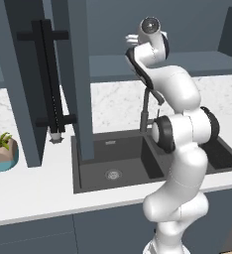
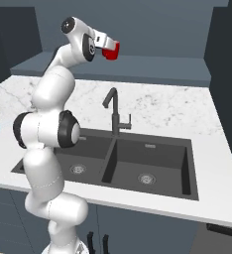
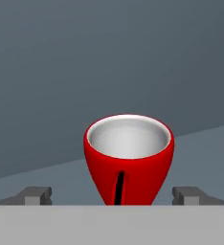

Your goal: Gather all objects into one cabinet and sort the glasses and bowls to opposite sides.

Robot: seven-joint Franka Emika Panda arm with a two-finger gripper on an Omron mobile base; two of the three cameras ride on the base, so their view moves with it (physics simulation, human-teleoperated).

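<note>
Between the spread fingers of the gripper (image 3: pixel 113 195), at six o'clock in the hand view, sits the red cup (image 3: pixel 128 160) on the cabinet shelf (image 2: pixel 152 67). Probably light, rigid, slick; pinch its tapered sides midway.

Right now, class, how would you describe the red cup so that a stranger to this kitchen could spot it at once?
Start at the dark double sink in the marble counter, then look up to the slate-blue shelf above the backsplash. There, between the open gripper's fingertips, stands the cup: small, bright red, tapered, white inside, the one vivid colour among greys and blues.
</note>
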